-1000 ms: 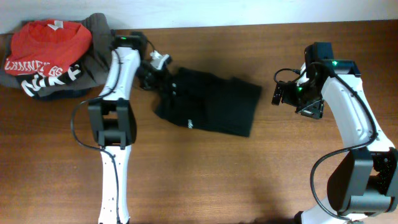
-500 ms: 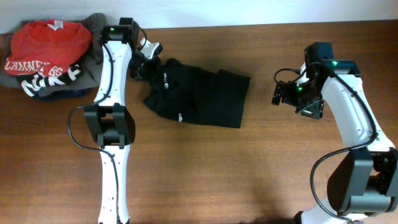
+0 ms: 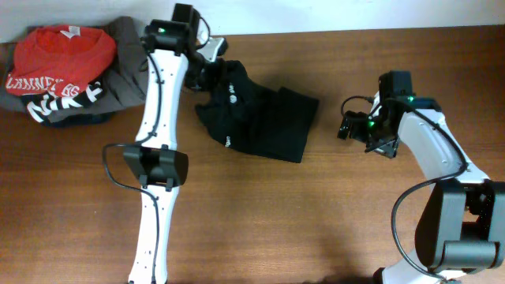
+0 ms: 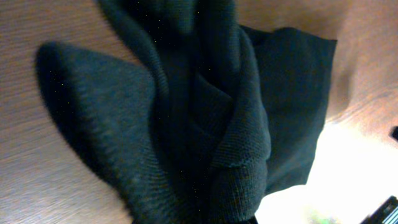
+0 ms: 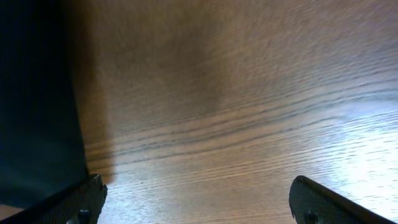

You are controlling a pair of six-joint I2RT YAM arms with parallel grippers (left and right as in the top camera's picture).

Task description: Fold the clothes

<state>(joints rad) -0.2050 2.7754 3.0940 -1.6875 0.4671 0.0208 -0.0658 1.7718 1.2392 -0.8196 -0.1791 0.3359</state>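
Observation:
The clothes, a black garment [image 3: 260, 118] with a small white logo, lie crumpled on the wooden table left of centre in the overhead view. My left gripper [image 3: 207, 73] is shut on the garment's bunched upper-left corner, near the table's far edge. In the left wrist view, gathered black fabric [image 4: 205, 124] fills the middle of the frame and hides the fingers. My right gripper [image 3: 348, 126] hovers just right of the garment, open and holding nothing. In the right wrist view, its fingertips [image 5: 84, 198] stand wide over bare wood, with the garment's edge [image 5: 37, 124] at the left.
A pile of other garments sits at the back left: a red shirt with white lettering [image 3: 59, 55], a grey garment [image 3: 126, 43] and dark cloth with white letters [image 3: 59, 102]. The table's far edge [image 3: 355, 31] runs along the top.
My left gripper has moved toward the far edge and a little right, lifting the garment's bunched corner off the table. The right gripper has shifted slightly left toward the garment, still open.

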